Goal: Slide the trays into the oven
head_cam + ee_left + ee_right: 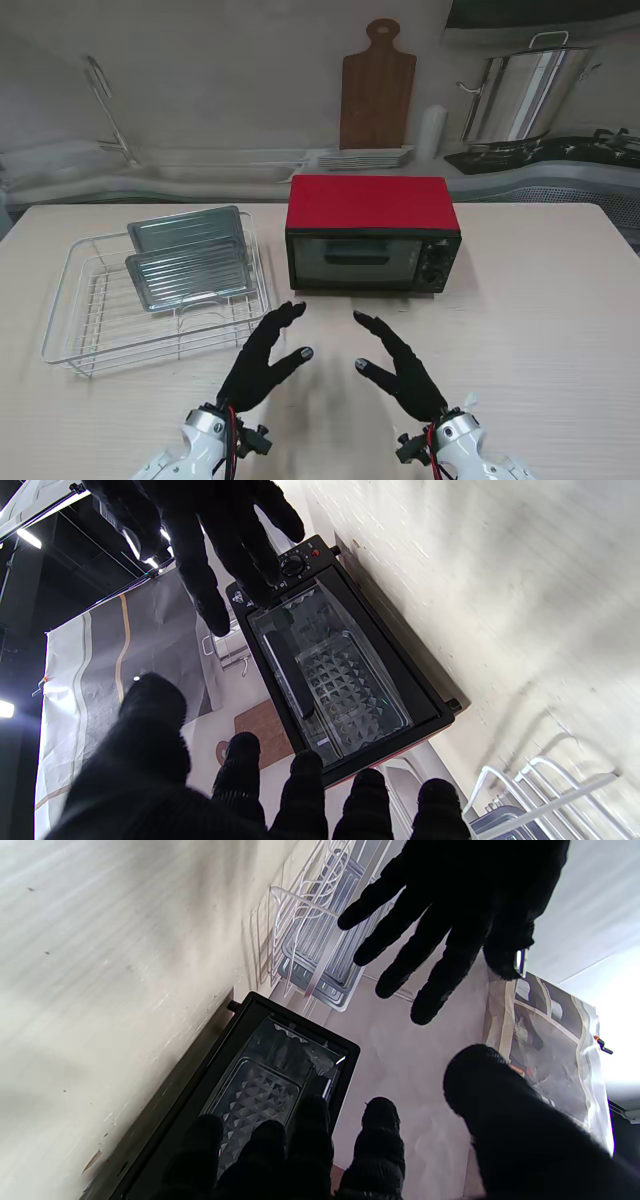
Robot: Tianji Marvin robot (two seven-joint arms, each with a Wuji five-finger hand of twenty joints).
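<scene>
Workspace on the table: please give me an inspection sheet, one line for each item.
Surface: pale wood-grain table, bare in front of the oven.
Job's things: red-topped black toaster oven, glass door closed; two ribbed metal trays standing in a white wire rack to its left.
Clutter: nothing seen.
Hands: left hand and right hand, black-gloved, open, holding nothing, near the oven front.
Cables: red wires at the left wrist.
Surroundings: wooden cutting board, steel stockpot, behind the table.

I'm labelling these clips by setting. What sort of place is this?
Most likely a staged kitchen: a red toaster oven and a wire dish rack sit on the table, with a steel stockpot and a wooden cutting board behind.
</scene>
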